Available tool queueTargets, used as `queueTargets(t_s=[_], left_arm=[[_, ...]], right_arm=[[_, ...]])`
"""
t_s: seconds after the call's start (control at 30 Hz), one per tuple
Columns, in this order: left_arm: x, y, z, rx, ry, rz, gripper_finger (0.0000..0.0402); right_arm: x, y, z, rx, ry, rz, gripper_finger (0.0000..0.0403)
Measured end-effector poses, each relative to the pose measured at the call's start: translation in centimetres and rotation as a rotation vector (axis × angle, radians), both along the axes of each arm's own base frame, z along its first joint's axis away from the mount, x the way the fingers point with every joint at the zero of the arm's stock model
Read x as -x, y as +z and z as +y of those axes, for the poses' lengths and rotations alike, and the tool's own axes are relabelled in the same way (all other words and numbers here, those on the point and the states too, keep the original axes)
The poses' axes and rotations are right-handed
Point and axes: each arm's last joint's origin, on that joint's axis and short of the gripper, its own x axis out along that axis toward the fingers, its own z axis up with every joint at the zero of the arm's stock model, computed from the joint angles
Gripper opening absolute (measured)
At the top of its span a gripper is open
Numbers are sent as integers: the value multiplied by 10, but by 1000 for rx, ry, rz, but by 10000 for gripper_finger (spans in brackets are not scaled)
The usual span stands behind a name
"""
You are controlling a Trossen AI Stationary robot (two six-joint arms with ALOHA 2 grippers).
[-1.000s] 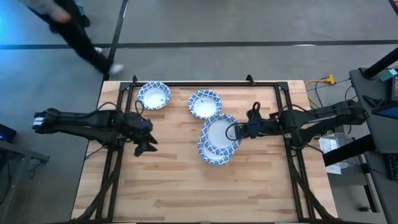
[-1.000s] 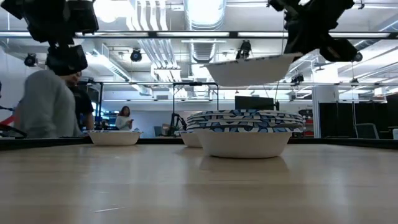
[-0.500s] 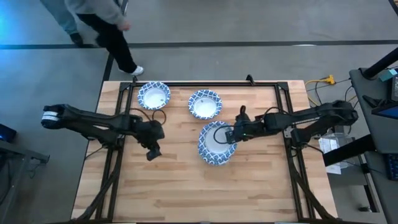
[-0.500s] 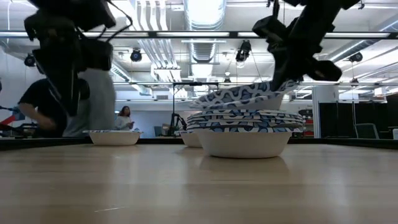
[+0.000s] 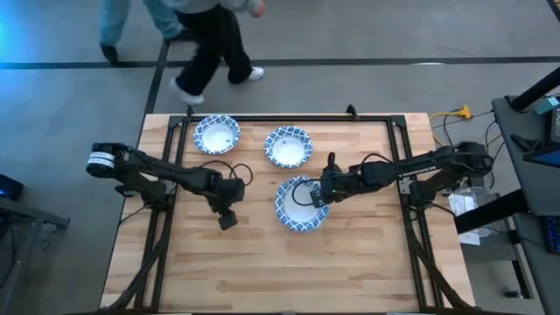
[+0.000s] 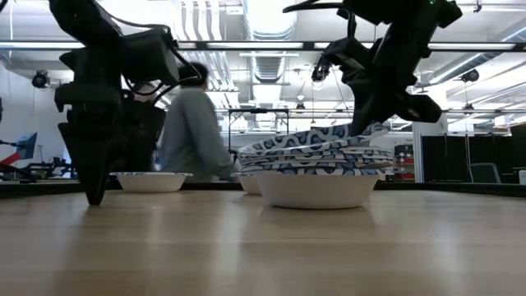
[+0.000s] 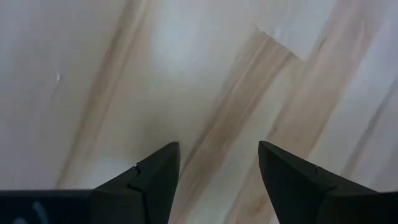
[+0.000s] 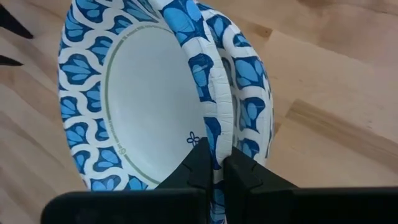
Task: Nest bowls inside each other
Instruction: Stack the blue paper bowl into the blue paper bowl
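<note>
A stack of several blue-and-white patterned bowls (image 5: 300,206) (image 6: 316,174) stands mid-table. Its top bowl (image 8: 146,93) lies tilted in the stack, its right rim raised in the low view. My right gripper (image 5: 320,194) (image 8: 216,167) is at the stack's right side, shut on that rim. Two single bowls (image 5: 217,134) (image 5: 289,146) sit on their bases near the far edge. My left gripper (image 5: 227,219) (image 7: 217,158) is open and points down over bare wood, left of the stack and low over the table (image 6: 93,196). My right gripper pinches the top bowl's patterned rim (image 8: 214,134) between its two fingers, one inside the bowl and one outside. It comes from the table's right, slanting down. The bowl is tilted: the held side (image 6: 368,131) is raised and the opposite side rests in the stack.
Bare wooden table (image 5: 262,262) stretches from the stack to the near edge. A black frame runs along the far edge (image 5: 289,116). A person (image 5: 206,35) walks on the floor beyond the far edge and shows behind the table in the low view (image 6: 191,136).
My right gripper has moved down and toward the table's left, tipping its bowl. The bowl, held level above the stack a second ago, now lies tilted in the stack. My left gripper has moved toward the right and near edges and come down close to the table.
</note>
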Motion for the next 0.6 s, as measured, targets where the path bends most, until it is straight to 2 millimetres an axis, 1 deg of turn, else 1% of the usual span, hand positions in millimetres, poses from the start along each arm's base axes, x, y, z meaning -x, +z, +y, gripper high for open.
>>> queueTargets(t_s=[0.07,0.17,0.27,0.33,0.43,0.5,0.53,0.6], left_arm=[[-5,-10,1,-69,4,0,205],[-20,-15,4,-130,33,-65,205],[-24,-15,4,-119,23,-67,205],[-27,-10,4,-95,22,-74,205],[-33,12,4,-91,28,-138,205],[-39,28,4,-89,31,-226,205],[-43,42,4,-87,34,-294,205],[-44,75,4,-79,40,-424,205]], right_arm=[[1,0,0,1,2,7,12],[1,0,0,-3,14,9,15],[1,-1,1,-10,39,15,28],[0,-2,1,-11,46,20,45],[-1,-5,1,-17,51,33,83],[-1,-6,2,-23,60,37,114],[-1,-7,2,-21,63,39,129],[-1,-6,1,-17,71,43,159]])
